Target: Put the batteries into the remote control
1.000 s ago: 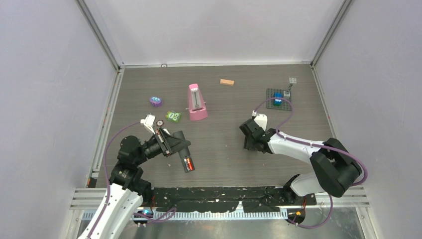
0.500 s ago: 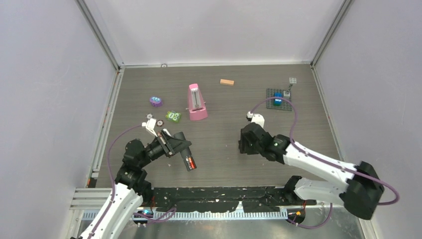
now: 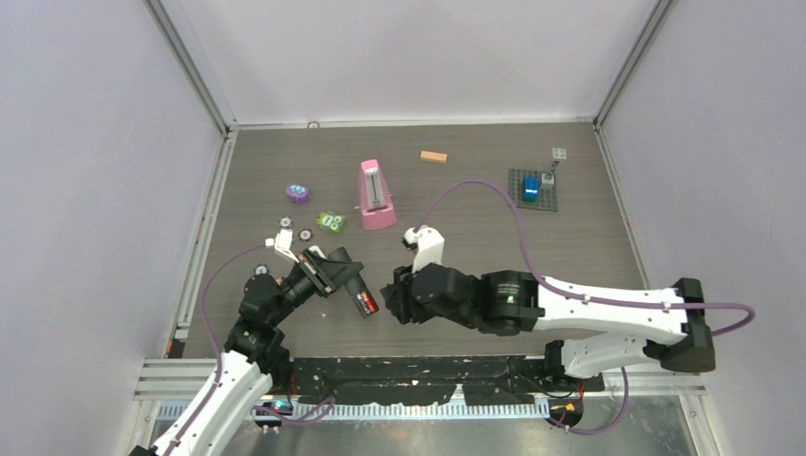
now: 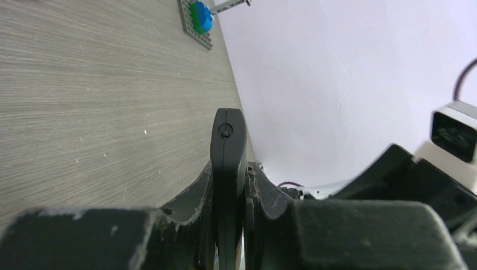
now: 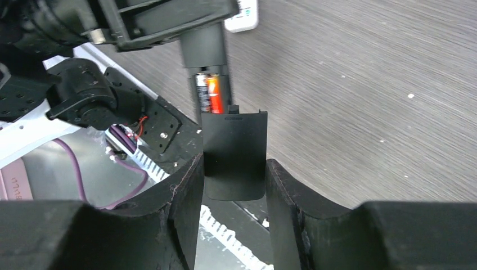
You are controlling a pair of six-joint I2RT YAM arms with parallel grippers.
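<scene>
My left gripper (image 3: 330, 273) is shut on the black remote control (image 3: 353, 290), held edge-on between its fingers in the left wrist view (image 4: 228, 140). The remote's open compartment shows an orange and a black battery (image 3: 364, 304), also seen in the right wrist view (image 5: 209, 93). My right gripper (image 3: 392, 302) is shut on a flat black battery cover (image 5: 234, 152). The cover's top edge sits just below the open compartment of the remote (image 5: 203, 48). Other batteries are not in view.
A pink metronome-shaped object (image 3: 376, 195), a purple toy (image 3: 297, 194), a green toy (image 3: 331, 221) and a tan block (image 3: 433, 157) lie farther back. A grey baseplate with a blue brick (image 3: 532, 188) sits back right. Black tape (image 3: 428, 370) lines the near edge.
My right arm has swung left across the table with the cover, from centre right to the remote's end. My left gripper with the remote has shifted only slightly.
</scene>
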